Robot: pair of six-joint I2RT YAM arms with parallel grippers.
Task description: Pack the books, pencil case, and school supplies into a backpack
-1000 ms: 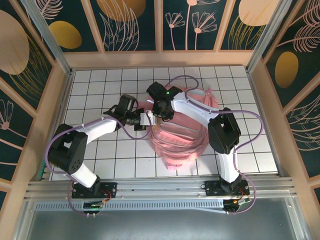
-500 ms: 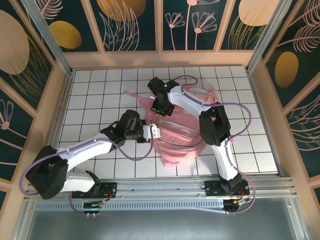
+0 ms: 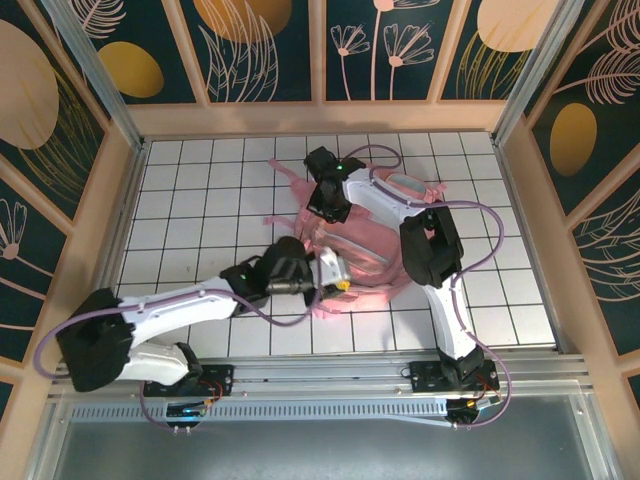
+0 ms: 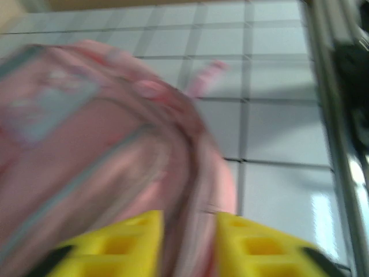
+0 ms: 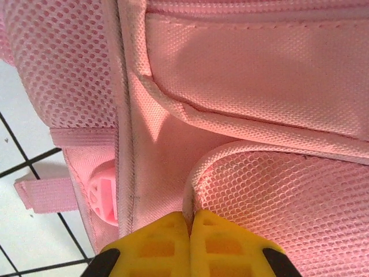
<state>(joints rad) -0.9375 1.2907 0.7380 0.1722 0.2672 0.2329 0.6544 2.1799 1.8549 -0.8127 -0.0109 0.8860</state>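
Now | backpack [image 3: 362, 262] matte pink, rumpled | left fingers [image 4: 124, 245] spread | right fingers [image 5: 213, 242] pinching it

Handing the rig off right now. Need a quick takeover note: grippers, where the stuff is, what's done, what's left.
Left gripper: jaws apart, moving above an edge of the backpack. The wrist view is blurred and no firm grip is evident.
Right gripper: shut, pinching a fabric seam on the backpack's mesh side.
Backpack: lying mid-table on the tiled table, with both arms reaching over it.
Done: cannot tell what is already inside the bag.
Left: check the contents first, then probably load whatever is missing.
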